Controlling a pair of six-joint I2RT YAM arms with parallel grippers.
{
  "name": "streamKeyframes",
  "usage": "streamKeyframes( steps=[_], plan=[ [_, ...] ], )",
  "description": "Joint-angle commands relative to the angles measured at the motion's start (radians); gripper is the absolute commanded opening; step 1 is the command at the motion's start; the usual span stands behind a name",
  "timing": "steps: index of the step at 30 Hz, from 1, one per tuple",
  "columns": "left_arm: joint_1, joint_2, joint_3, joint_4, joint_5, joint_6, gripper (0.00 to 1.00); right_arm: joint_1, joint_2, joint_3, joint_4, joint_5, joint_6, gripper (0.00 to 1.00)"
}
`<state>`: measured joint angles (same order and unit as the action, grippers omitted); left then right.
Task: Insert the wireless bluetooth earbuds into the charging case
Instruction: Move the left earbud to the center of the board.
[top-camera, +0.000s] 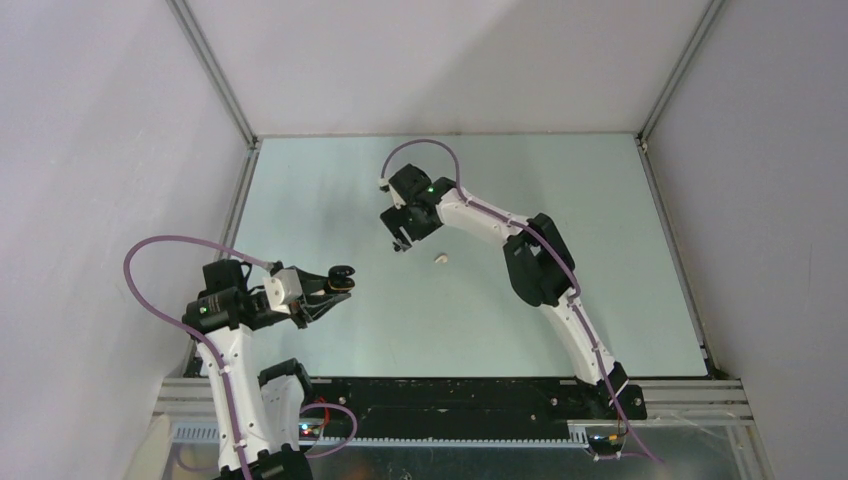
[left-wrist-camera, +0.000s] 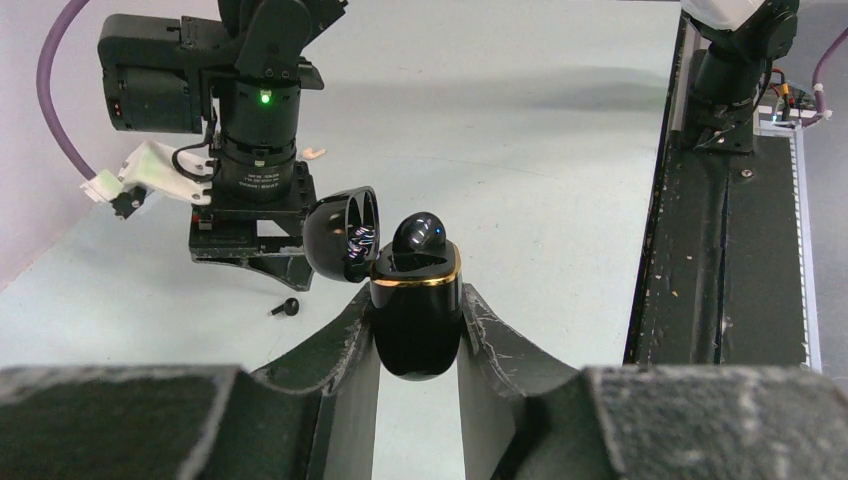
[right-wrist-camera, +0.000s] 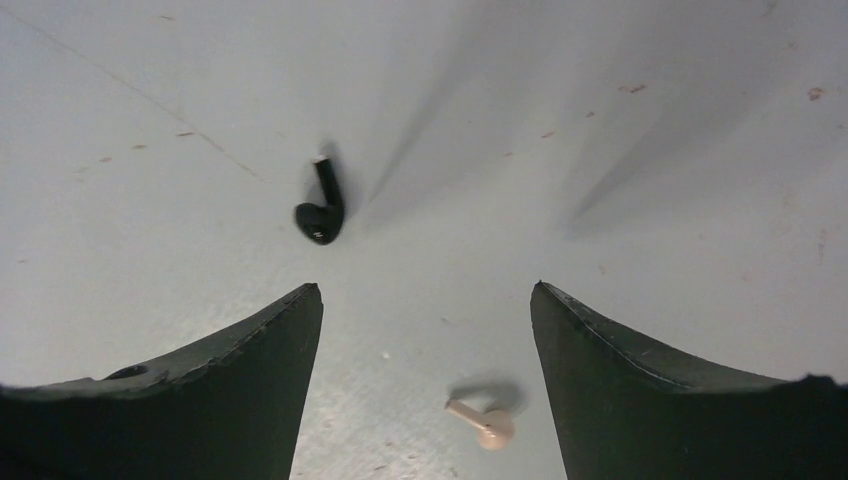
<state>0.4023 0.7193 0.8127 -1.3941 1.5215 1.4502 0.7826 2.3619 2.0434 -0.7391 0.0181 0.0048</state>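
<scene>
My left gripper (top-camera: 328, 290) is shut on a glossy black charging case (left-wrist-camera: 417, 330) with a gold rim, held above the table. The case's lid (left-wrist-camera: 343, 232) is open and one black earbud (left-wrist-camera: 420, 232) sits in it. My right gripper (right-wrist-camera: 427, 290) is open and empty, pointing down over the table's middle (top-camera: 401, 238). A loose black earbud (right-wrist-camera: 320, 210) lies on the table just beyond its fingertips and also shows in the left wrist view (left-wrist-camera: 288, 307). A beige earbud (right-wrist-camera: 485, 425) lies on the table to the right of that gripper, and shows in the top view (top-camera: 439, 258).
The pale green table (top-camera: 560, 200) is walled by white panels at the back and sides. A black base rail (top-camera: 450, 395) runs along the near edge. The right arm (top-camera: 540, 265) stretches across the right half.
</scene>
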Motion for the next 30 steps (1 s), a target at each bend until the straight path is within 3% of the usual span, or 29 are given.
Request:
streamKeyframes(
  steps=[1, 17, 30],
  plan=[
    [0.009, -0.007, 0.043, 0.0, 0.021, 0.024, 0.0, 0.006, -0.052, 0.024, 0.021, -0.104, 0.102, 0.81],
    [0.01, -0.007, 0.042, 0.004, 0.019, 0.022, 0.0, 0.039, 0.072, 0.154, 0.012, 0.109, 0.121, 0.83],
    [0.009, -0.012, 0.036, 0.009, 0.019, 0.023, 0.0, 0.054, 0.11, 0.167, -0.007, 0.142, 0.102, 0.82]
  ],
)
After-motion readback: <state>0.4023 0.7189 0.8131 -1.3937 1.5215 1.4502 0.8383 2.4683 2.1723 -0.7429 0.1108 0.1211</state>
